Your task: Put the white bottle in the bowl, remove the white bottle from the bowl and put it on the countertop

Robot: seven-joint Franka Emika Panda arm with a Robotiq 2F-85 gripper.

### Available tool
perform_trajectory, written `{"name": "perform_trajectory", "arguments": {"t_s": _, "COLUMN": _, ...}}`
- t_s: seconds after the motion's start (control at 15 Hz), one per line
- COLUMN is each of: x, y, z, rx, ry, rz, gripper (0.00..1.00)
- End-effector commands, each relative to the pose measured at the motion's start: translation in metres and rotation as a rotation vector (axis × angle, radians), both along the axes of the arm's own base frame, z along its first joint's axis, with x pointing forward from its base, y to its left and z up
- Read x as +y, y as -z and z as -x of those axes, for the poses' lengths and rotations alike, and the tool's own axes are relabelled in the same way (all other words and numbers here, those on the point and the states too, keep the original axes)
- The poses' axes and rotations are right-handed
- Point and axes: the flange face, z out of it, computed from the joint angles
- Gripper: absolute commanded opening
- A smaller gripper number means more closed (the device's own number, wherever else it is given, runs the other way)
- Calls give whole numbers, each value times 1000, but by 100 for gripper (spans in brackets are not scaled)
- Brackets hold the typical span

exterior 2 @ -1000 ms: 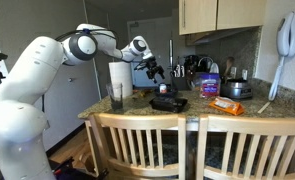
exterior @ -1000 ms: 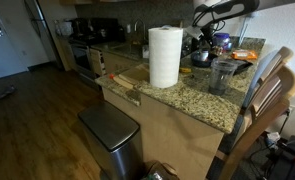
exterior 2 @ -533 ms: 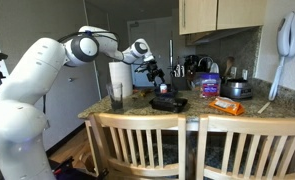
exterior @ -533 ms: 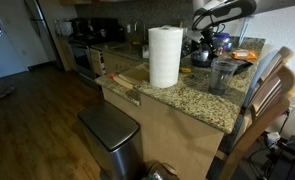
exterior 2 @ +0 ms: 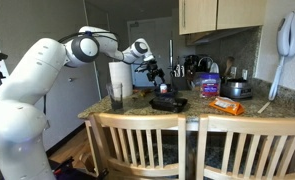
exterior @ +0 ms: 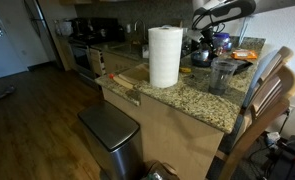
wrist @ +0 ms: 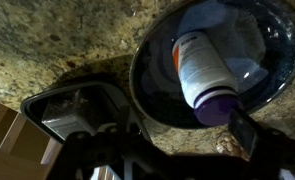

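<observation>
The white bottle, with a purple cap, lies on its side inside the dark bowl. The bowl stands on the speckled granite countertop. My gripper is open just above the bowl's rim, with its fingers spread and nothing between them. In an exterior view the gripper hangs a little above the bowl, and the bottle shows as a small white shape in it. In an exterior view the gripper is behind the paper towel roll.
A big paper towel roll and a clear tumbler stand on the countertop near the bowl. An orange packet, a purple tub and a pot sit beyond. Wooden chairs line the counter. A steel bin stands on the floor.
The gripper has shifted slightly over the bowl. The bottle stays in the bowl.
</observation>
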Motion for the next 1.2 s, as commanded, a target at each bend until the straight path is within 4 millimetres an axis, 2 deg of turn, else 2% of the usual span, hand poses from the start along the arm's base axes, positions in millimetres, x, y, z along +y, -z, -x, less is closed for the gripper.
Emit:
{"name": "perform_trajectory", "arguments": {"t_s": 0.0, "x": -4, "y": -18, "z": -6, "rx": -157, "ry": 101, "rz": 43, "gripper": 100}}
{"name": "perform_trajectory", "arguments": {"t_s": 0.07, "x": -1, "y": -6, "z": -5, "rx": -82, "ry": 56, "rz": 24, "gripper": 100}}
{"name": "perform_trajectory", "arguments": {"t_s": 0.47, "x": 0, "y": -5, "z": -6, "rx": -89, "ry": 61, "rz": 27, "gripper": 100}}
{"name": "perform_trajectory", "arguments": {"t_s": 0.67, "x": -15, "y": 27, "z": -9, "rx": 31, "ry": 60, "rz": -68, "gripper": 100}}
{"name": "perform_trajectory", "arguments": {"t_s": 0.73, "x": -4, "y": 10, "z": -4, "rx": -19, "ry": 66, "rz": -12, "gripper": 100}}
{"name": "perform_trajectory", "arguments": {"t_s": 0.87, "x": -6, "y": 19, "z": -5, "rx": -4, "ry": 68, "rz": -12, "gripper": 100}}
{"name": "perform_trajectory", "arguments": {"t_s": 1.13, "x": -2, "y": 15, "z": -5, "rx": -10, "ry": 63, "rz": -11, "gripper": 100}}
